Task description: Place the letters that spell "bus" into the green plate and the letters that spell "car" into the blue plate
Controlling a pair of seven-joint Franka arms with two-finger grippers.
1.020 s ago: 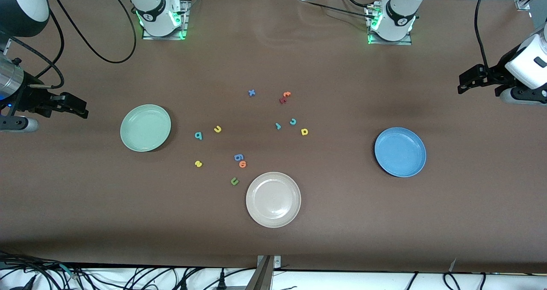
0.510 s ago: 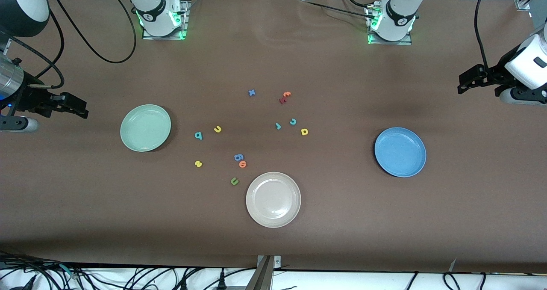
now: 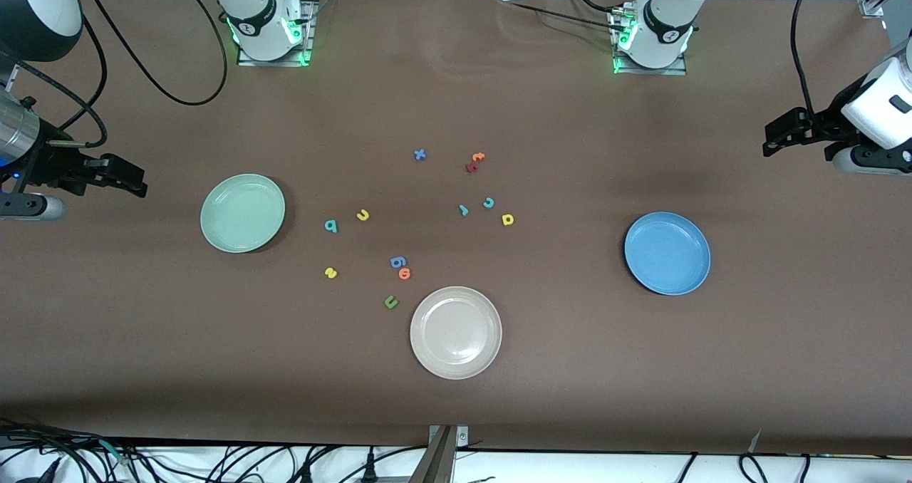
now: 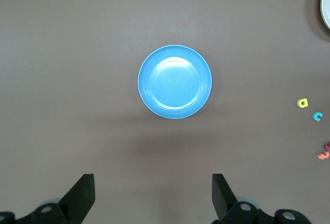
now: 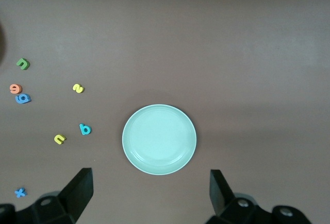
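Brown cloth covers the surface (image 3: 456,397), and you have three round shallow plates on it: the pale mint-green plate (image 3: 243,213) toward the right arm's end, the medium-blue plate (image 3: 667,253) toward the left arm's end, and a cream-white plate (image 3: 456,333) nearest the front camera. All three hold nothing.

Count twelve small foam letters between the green and blue plates. Nearest the green plate you see the teal "b" (image 3: 330,226), yellow "u" (image 3: 363,215) and yellow "s" (image 3: 330,273). Toward the blue plate lie the thin teal "r" (image 3: 464,209), teal "c" (image 3: 489,202) and yellow "a" (image 3: 507,219).

The other six: a blue "x" (image 3: 420,154), an orange letter (image 3: 478,157) touching a red letter (image 3: 471,167), a blue "g" (image 3: 398,261) touching an orange "o" (image 3: 405,273), and a dark green "u" (image 3: 390,301).

Your left hand (image 4: 153,193) hangs wide and holds nothing, up over the blue plate's end; your right hand (image 5: 150,190) likewise, over the green plate's end.
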